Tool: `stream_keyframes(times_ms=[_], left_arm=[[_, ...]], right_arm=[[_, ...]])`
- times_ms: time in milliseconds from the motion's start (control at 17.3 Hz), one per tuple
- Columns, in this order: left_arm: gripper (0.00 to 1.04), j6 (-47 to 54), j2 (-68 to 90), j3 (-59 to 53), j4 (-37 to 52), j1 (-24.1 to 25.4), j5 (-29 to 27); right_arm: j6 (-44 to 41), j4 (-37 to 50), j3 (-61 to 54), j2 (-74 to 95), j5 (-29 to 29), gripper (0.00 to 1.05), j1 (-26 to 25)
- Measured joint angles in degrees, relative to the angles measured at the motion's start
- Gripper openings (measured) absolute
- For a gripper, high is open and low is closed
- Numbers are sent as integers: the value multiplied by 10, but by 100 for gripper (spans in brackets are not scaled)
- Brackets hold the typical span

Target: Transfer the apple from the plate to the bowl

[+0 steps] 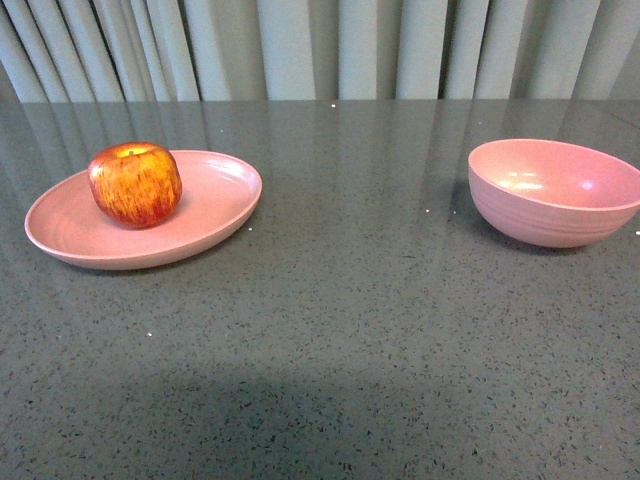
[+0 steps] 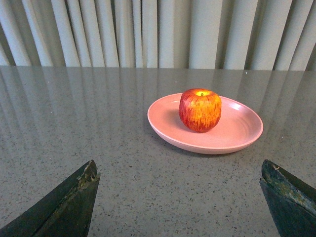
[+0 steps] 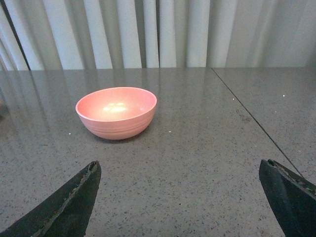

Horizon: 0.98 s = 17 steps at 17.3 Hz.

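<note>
Left gripper: jaws spread wide, nothing between them. Two dark fingers show at the lower corners of the left wrist view, their edges worn. It is low over the table, well short of the plate, and faces plate and apple.

Right gripper: jaws spread wide, holding nothing. Dark fingers show at the lower corners of the right wrist view. It is low over the table, well short of the bowl, and faces it.

Apple: red with yellow-orange streaks, glossy, upright with the stem dimple on top. It sits on the plate, near the plate's middle in the front view, and nothing touches it.

Plate: shallow, oval, matte pink with a low rim. It lies flat on the left side of the table and carries only the apple.

Bowl: deep, round, matte pink, with faint ridges outside. It stands upright on the right side of the table, well apart from the plate, and its inside shows only a light reflection.

Table: grey speckled stone, glossy. A thin seam runs across it beyond the bowl's outer side in the right wrist view.

Curtain: pale, in vertical folds, behind the table's far edge.
</note>
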Motion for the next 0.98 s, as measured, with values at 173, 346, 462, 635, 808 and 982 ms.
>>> stream_keyframes(times_ms=[173, 346, 462, 635, 808, 982], left_arm=[[98, 0, 0, 0, 0, 0, 0], [98, 0, 0, 0, 0, 0, 0], [98, 0, 0, 0, 0, 0, 0], [98, 0, 0, 0, 0, 0, 0], [98, 0, 0, 0, 0, 0, 0], [98, 0, 0, 0, 0, 0, 0]], right_arm=[[0, 0, 0, 0, 0, 98, 0], [0, 0, 0, 0, 0, 98, 0], [0, 0, 0, 0, 0, 98, 0], [0, 0, 0, 0, 0, 98, 0], [0, 0, 0, 0, 0, 98, 0], [49, -88, 33, 64, -81, 98, -31]])
